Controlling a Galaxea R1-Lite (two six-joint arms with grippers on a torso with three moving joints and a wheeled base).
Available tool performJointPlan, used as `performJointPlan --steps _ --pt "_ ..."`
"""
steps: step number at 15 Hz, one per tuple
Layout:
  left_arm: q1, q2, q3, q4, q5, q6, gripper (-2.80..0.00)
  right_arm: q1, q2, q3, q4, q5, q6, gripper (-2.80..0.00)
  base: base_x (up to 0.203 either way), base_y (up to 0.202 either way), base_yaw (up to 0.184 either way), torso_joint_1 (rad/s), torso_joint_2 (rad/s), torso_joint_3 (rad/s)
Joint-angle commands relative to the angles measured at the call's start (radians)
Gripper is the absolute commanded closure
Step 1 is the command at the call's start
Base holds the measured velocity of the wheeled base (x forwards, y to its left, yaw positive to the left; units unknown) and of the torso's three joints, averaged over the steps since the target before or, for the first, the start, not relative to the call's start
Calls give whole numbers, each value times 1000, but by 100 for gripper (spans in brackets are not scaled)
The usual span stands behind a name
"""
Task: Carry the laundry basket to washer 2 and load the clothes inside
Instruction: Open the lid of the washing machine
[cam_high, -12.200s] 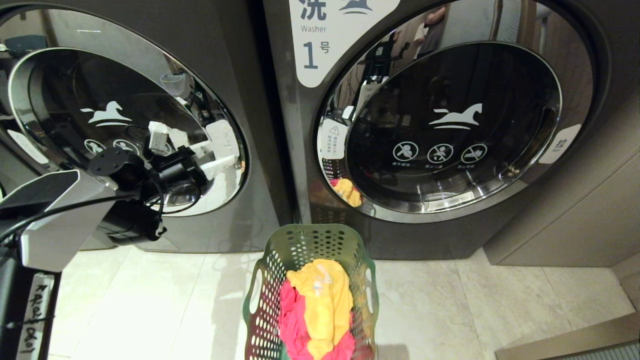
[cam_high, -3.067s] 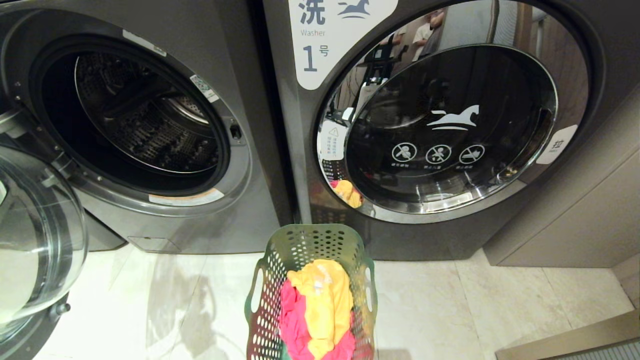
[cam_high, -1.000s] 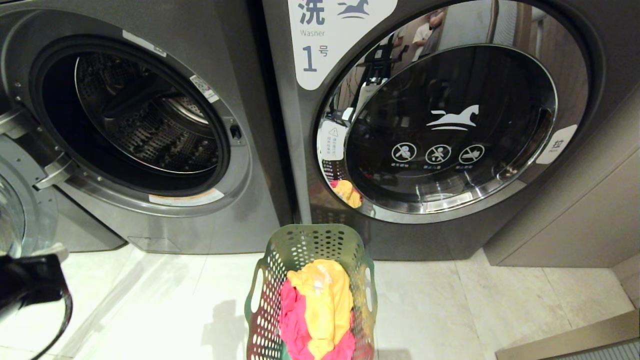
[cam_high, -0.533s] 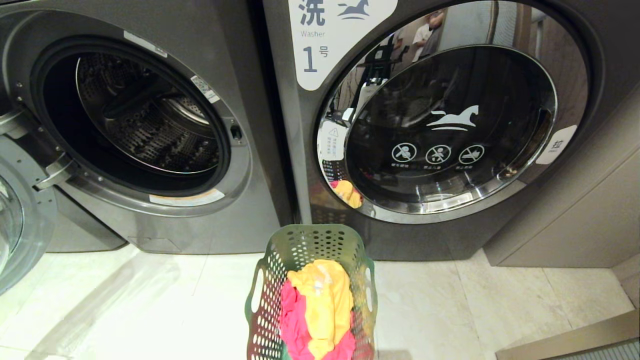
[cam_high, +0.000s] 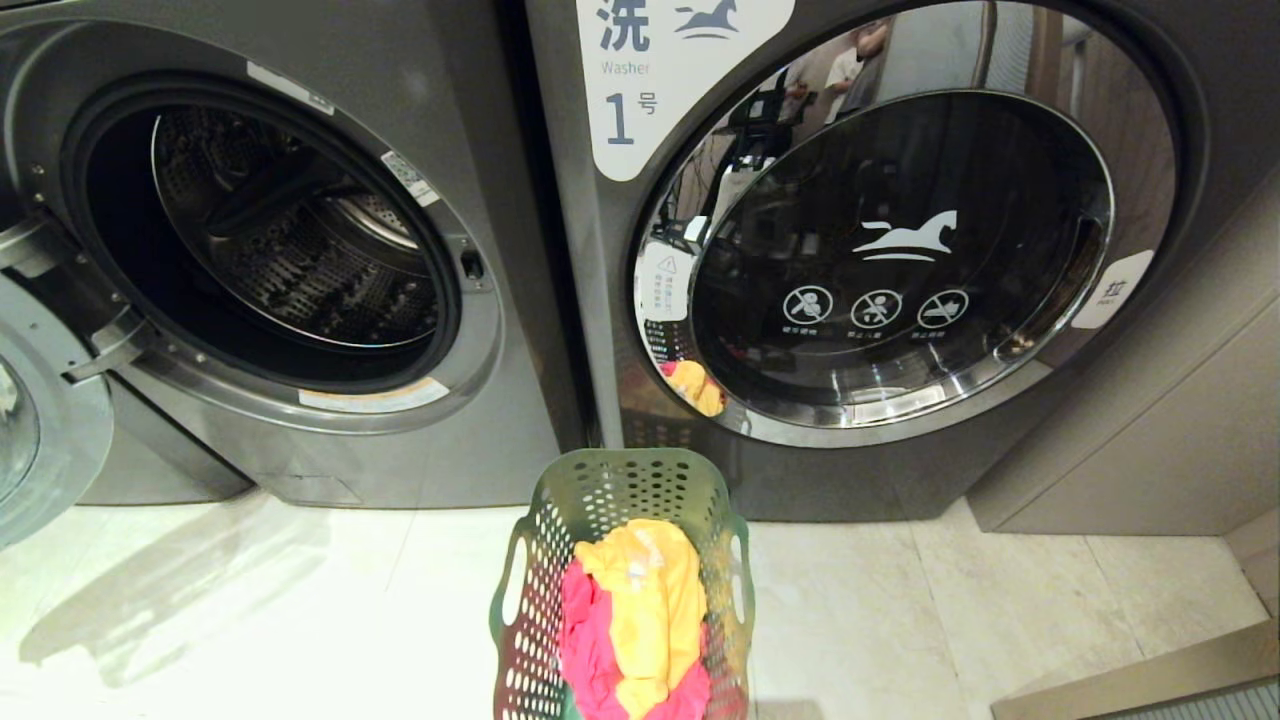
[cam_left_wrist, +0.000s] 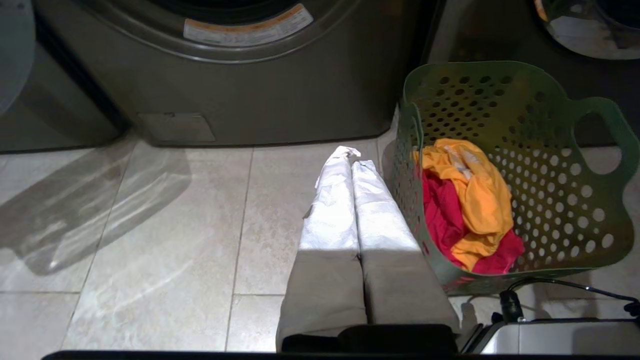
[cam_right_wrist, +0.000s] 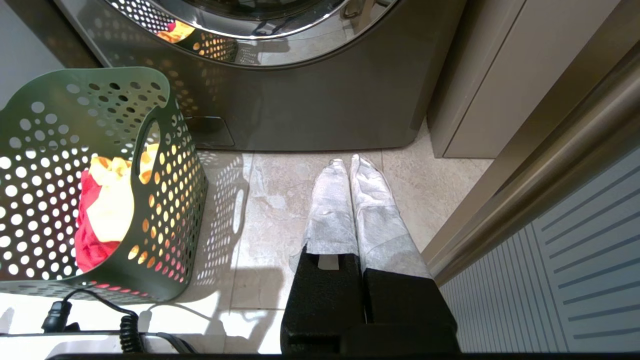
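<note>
The green laundry basket stands on the tile floor before the gap between two dark grey washers. In it lie the clothes I can see, a yellow garment over a pink-red one. The left machine, washer 2, has its drum showing and its round door swung out to the left; its number label is out of frame. Neither gripper shows in the head view. My left gripper is shut and empty, well above the floor beside the basket. My right gripper is shut and empty on the basket's other side.
The washer labelled 1 stands on the right with its chrome-rimmed door closed. A beige cabinet and a metal rail bound the right side. Cables from my base lie near the basket.
The left arm, at the lower left of the head view earlier, has moved out of it. Washer 2's door, closed twelve seconds ago, has swung further left. The basket has not moved.
</note>
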Motion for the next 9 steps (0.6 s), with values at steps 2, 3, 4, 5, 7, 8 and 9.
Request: performJointPlan --steps 2,3,4,5,7,8,9 --pt "0 -44 11 16 4 -1 0 0 0 0 0 0 0 0 0 0 0 0 0 0" --pt "0 -44 10 16 4 -5 0 0 0 0 0 0 0 0 0 0 0 0 0 0" --pt "0 -44 11 16 6 -14 0 0 0 0 0 0 0 0 0 0 0 0 0 0" --pt "0 -44 11 14 7 -25 0 0 0 0 0 0 0 0 0 0 0 0 0 0" --pt "0 -44 11 17 7 -35 0 0 0 0 0 0 0 0 0 0 0 0 0 0" --pt "0 -44 11 17 7 -36 0 0 0 0 0 0 0 0 0 0 0 0 0 0" --pt "0 -44 11 16 7 -42 0 0 0 0 0 0 0 0 0 0 0 0 0 0"
